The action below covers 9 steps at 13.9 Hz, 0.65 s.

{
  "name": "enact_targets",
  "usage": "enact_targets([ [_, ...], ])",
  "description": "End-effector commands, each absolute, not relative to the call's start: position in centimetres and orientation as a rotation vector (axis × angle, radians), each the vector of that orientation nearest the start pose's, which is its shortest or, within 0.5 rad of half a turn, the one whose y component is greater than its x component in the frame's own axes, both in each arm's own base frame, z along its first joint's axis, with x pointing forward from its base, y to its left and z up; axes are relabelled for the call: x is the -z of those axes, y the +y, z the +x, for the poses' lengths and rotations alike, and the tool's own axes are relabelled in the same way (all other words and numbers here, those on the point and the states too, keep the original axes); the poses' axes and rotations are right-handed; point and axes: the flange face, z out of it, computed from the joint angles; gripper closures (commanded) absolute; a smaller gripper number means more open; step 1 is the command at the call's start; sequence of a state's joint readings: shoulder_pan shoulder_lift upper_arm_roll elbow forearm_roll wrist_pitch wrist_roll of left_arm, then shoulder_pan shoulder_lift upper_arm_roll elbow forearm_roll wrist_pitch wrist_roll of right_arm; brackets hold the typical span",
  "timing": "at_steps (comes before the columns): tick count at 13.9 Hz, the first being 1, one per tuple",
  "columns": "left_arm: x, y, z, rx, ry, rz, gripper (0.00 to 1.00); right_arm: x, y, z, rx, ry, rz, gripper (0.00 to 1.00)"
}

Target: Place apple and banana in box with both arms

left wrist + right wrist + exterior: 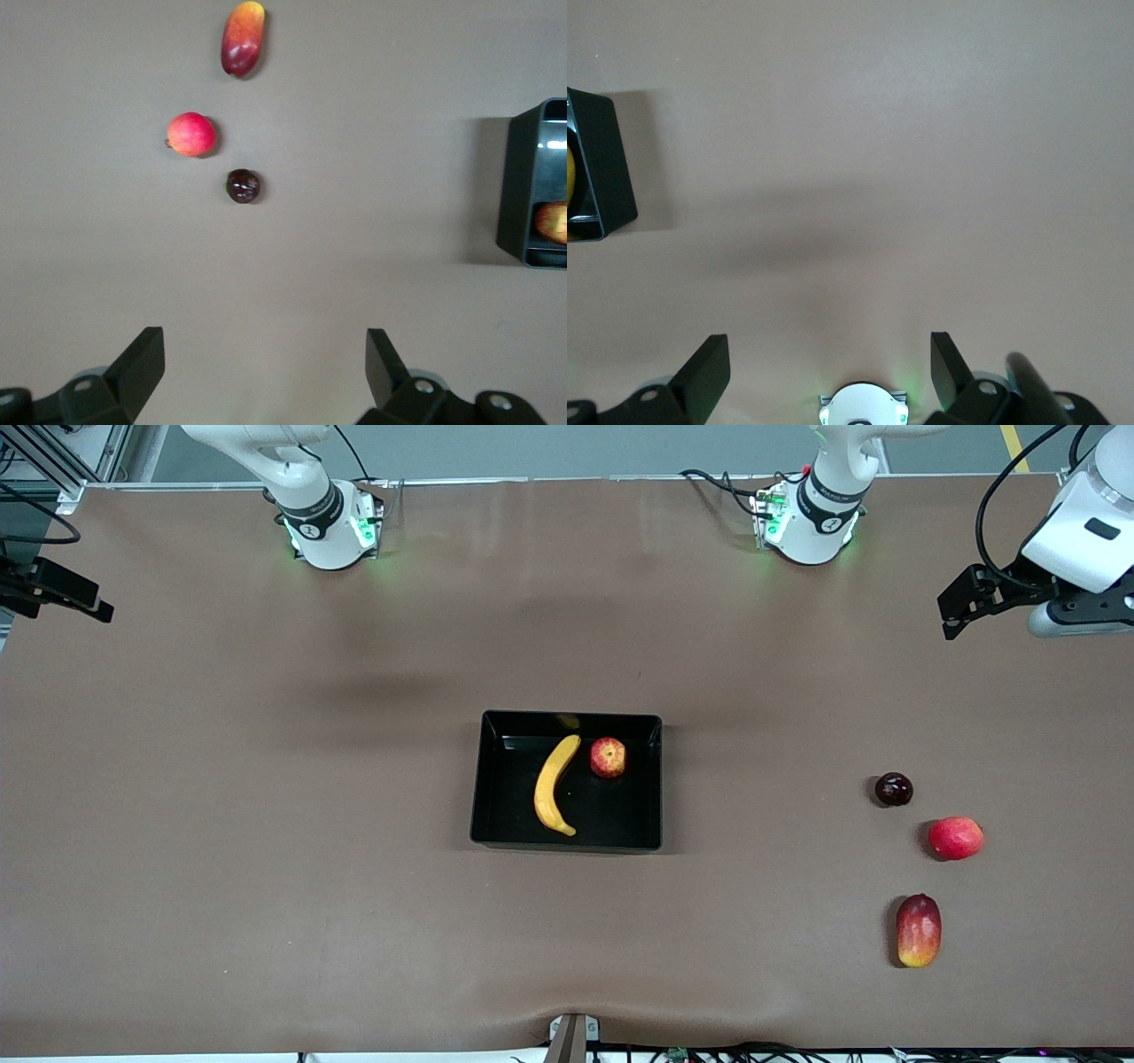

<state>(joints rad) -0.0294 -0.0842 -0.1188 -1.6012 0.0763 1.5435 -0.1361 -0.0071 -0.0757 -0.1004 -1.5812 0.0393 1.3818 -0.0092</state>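
Two fruits lie in the black box (496,779): curved yellow banana (554,784), streaked red apple (608,757). Left gripper (266,367) and right gripper (830,365) hang spread, empty, partly cropped.

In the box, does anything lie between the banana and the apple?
No. The front view shows the banana and apple side by side in the box, with only a bare strip of black floor between them.

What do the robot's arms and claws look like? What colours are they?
Both arms are white and rounded, with black bands at the joints. Their round bases glow green, and black cables run to them. The left claw is black with two flat, angular fingers. The right claw looks the same: black, with two wedge-shaped fingers.
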Motion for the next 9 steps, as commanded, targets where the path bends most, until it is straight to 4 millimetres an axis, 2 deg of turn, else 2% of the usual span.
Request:
enact_targets([
  [1,-65.56,-6.08,51.50,0.051,0.037,-3.102,0.00,-64.93,-4.39,49.86,-0.158,0.113,-3.087,0.00],
  [3,-65.54,-5.52,51.71,0.050,0.043,-3.104,0.00,-64.94,-4.39,49.93,-0.156,0.113,-3.088,0.00],
  [9,-65.82,-5.94,51.66,0.056,0.033,-3.137,0.00,-64.97,-4.48,49.91,-0.151,0.115,-3.088,0.00],
])
